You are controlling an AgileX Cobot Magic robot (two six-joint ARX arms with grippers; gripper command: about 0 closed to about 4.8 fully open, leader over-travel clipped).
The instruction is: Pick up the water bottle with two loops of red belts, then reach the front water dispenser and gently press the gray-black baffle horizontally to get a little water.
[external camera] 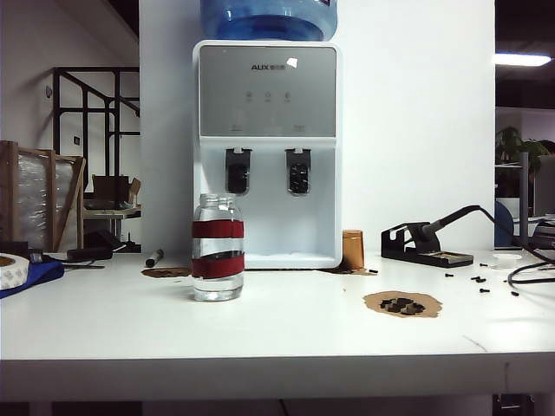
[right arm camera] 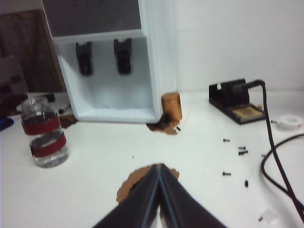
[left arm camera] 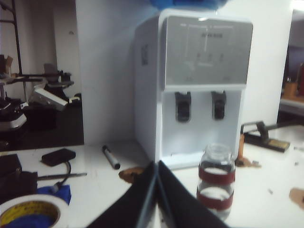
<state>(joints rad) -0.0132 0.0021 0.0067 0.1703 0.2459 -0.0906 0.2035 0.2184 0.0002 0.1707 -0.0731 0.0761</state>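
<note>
Waiting upright on the bench (external camera: 260, 347), water bottle (external camera: 217, 248) just before the water dispenser (external camera: 267, 156)
Exterior: clear, rigid, probably glass, breakable, slippery; best gripped across red bands. Left wrist: left tool (left arm camera: 156, 167) closed, empty, near bottle. Right wrist: right tool (right arm camera: 159, 169) closed, empty, farther off

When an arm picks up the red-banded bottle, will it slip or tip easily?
The water bottle looks like clear, rigid glass, so probably slippery on bare parts; its red bands may give better grip. It stands upright and uncapped, seemingly nearly empty, so probably light and tippable if nudged high.
</note>
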